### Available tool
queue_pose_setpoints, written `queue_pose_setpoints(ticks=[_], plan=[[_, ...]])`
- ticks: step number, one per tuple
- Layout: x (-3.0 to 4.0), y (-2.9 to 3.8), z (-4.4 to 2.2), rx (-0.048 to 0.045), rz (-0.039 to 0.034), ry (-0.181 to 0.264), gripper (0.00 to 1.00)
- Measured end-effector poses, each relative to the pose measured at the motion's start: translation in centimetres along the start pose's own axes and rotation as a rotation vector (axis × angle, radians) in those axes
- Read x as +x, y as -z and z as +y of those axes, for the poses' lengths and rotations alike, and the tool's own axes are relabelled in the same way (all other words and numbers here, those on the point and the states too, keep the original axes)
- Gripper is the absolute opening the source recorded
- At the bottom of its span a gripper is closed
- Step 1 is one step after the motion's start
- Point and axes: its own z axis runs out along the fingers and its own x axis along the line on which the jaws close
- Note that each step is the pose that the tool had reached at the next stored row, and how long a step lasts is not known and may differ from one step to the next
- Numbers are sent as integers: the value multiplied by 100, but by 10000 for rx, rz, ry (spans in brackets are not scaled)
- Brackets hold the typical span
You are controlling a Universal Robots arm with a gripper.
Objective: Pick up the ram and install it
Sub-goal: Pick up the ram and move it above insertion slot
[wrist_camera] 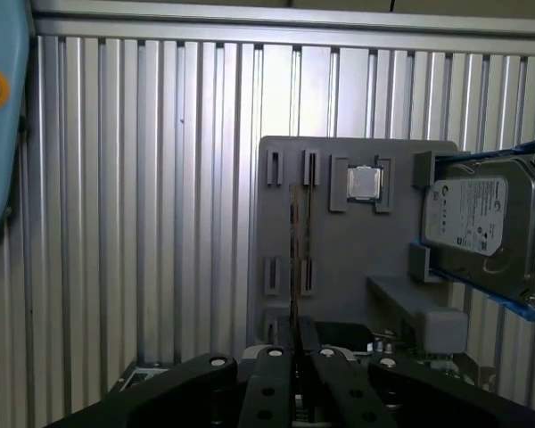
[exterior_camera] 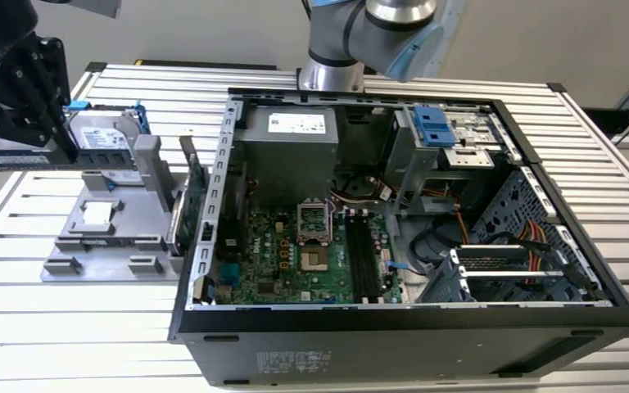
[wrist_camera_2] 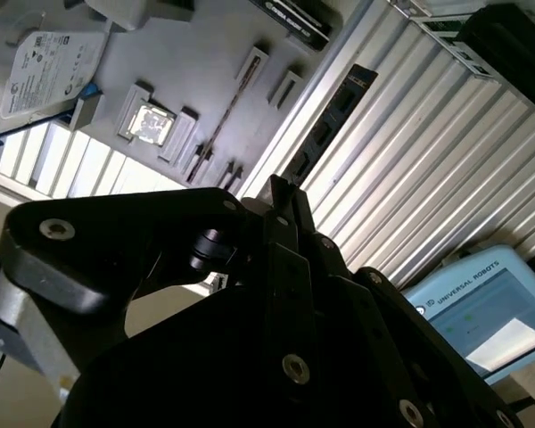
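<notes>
Closest to the wrist cams is the black gripper (wrist_camera_2: 281, 192), clamped tight on the ram (wrist_camera_2: 334, 116), which sticks out past the fingertips as a dark strip w/ a row of chips. From the exterior view the gripper (exterior_camera: 61, 150) hangs at the view's far left, over the ribbed metal table (exterior_camera: 74, 327). It holds the ram (exterior_camera: 14, 158) roughly level, up off the grey parts tray (exterior_camera: 107, 246). Hard drive (exterior_camera: 101, 135) in its blue frame stands on that tray, just behind the ram as seen from here. Open PC case (exterior_camera: 402, 332) sits toward the exterior view's right, well apart from the ram. Motherboard (exterior_camera: 282, 262) lies exposed inside, w/ long dark slots (exterior_camera: 360, 258) on it. Greenish card (exterior_camera: 191, 209) stands on edge btwn tray and case. In the first wrist view a small square chip (wrist_camera: 364, 183) lies in a tray pocket near the hard drive.
</notes>
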Motion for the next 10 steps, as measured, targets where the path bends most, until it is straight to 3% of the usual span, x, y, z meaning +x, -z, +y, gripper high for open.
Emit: queue_pose_setpoints(ticks=[5, 10], plan=[[0, 0, -24, -1, 1, 1, 0], [2, -1, -95, -4, 0, 0, 0]])
